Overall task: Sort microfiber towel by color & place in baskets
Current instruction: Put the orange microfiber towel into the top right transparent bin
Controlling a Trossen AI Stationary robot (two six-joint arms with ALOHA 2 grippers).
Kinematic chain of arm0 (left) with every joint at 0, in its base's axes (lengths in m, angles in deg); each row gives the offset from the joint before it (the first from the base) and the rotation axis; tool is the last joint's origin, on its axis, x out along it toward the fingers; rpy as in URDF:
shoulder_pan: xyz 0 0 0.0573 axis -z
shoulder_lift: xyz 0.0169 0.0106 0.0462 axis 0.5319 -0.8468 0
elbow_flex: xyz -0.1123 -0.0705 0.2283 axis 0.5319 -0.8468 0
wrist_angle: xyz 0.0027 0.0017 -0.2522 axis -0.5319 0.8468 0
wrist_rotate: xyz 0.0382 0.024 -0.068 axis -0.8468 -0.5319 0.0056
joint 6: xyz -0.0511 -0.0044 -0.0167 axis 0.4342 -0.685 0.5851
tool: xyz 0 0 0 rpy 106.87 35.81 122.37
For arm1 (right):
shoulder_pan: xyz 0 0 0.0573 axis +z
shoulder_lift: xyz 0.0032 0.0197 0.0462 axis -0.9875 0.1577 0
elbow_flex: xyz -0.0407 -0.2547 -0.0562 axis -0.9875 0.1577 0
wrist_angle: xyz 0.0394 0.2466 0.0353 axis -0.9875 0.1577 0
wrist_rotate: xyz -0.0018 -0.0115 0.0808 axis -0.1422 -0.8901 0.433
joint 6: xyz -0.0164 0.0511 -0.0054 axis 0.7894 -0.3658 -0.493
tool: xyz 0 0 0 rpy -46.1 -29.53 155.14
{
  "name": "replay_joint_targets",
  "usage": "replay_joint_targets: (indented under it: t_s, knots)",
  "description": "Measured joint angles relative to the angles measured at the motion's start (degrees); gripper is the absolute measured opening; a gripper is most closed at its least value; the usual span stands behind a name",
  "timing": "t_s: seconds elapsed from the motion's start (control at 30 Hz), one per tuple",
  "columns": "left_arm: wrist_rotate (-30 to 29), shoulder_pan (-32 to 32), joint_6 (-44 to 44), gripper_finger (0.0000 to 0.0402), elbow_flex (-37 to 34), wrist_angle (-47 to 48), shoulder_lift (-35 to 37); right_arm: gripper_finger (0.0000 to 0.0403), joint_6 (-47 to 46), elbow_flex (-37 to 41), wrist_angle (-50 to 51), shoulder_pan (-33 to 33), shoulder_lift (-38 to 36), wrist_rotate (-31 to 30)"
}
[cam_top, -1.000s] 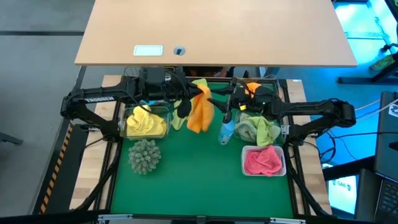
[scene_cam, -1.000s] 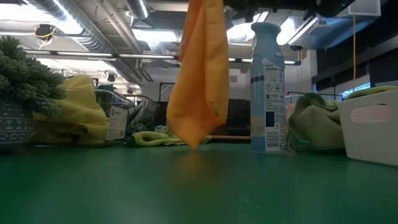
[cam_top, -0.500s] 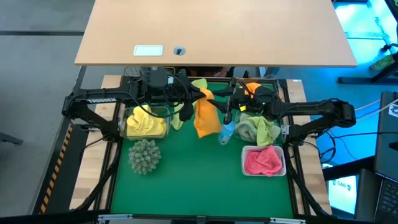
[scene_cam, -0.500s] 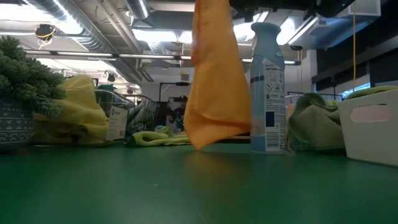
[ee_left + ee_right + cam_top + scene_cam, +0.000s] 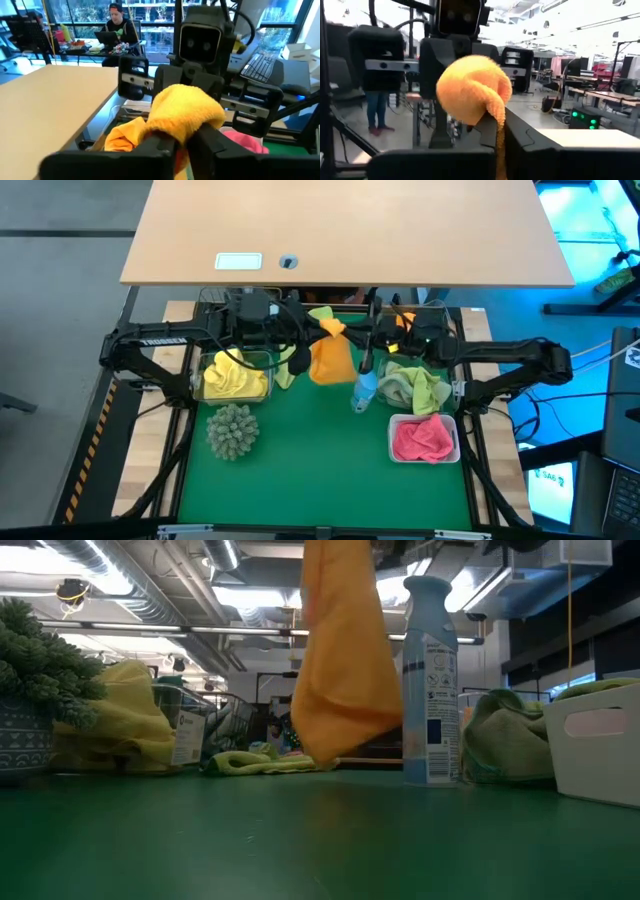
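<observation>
An orange microfiber towel (image 5: pixel 332 362) hangs between my two grippers above the green mat, its lower end (image 5: pixel 322 755) clear of the table. My left gripper (image 5: pixel 183 146) and right gripper (image 5: pixel 498 134) face each other, both shut on the towel's bunched top. A yellow towel (image 5: pixel 234 376) fills a clear basket (image 5: pixel 196 368) at the left. Green towels (image 5: pixel 414 387) lie in a basket at the right, a pink towel (image 5: pixel 422 438) in the white basket (image 5: pixel 394 448), and another orange towel (image 5: pixel 404 321) at the far right. My left gripper pinches the orange towel's bunched top (image 5: pixel 186 116) between its two fingers, coming level from the table's left. The bunch bulges beyond the fingers; the rest hangs slack below. My right gripper pinches the same bunched top (image 5: pixel 473 91) level from the table's right, cloth trailing down between its fingers (image 5: pixel 496 131).
A light-blue spray bottle (image 5: pixel 365 390) stands upright just right of the hanging towel. A spiky grey-green ball (image 5: pixel 232 431) sits at the near left. A light green towel (image 5: pixel 286 377) lies on the mat behind. The nearest strip of the mat (image 5: pixel 320 480) is bare.
My left gripper has kept hold of the hanging orange towel, almost still. My right gripper has risen a little and has shut on the towel's top. The towel has swung and bunched up higher.
</observation>
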Motion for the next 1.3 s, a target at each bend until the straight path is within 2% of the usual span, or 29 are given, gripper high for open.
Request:
replay_joint_targets:
  t_s: [0.13, 0.3, 0.43, 0.63, 0.97, 1.3]
  knots:
    - [-1.4, 0.0, -0.5, 0.0061, 0.0, -0.1, 0.1, 0.0011, 2.3, -6.9, 10.9, -0.7, -0.3, -0.6]
    - [-5.1, 0.0, -1.4, 0.0093, 0.0, 0.3, 0.1, 0.0005, 3.8, -17.8, 29.4, -3.8, -0.4, -0.6]
    - [-6.7, 0.0, -4.7, 0.0101, 0.0, 2.5, 0.1, 0.0007, 4.0, -25.2, 39.2, -7.1, -0.4, -2.2]
    - [-6.6, 0.0, -4.8, 0.0102, 0.0, 8.4, 0.1, 0.0004, 5.4, -34.4, 52.4, -12.7, -0.9, -6.3]
    - [-6.5, 0.0, -4.4, 0.0102, 0.0, 14.2, 0.2, 0.0002, 6.5, -40.3, 65.1, -23.2, -2.1, -7.7]
    - [-6.5, 0.0, -4.4, 0.0102, 0.0, 14.3, 0.2, 0.0002, 9.7, -40.4, 72.3, -33.2, -6.5, -7.7]
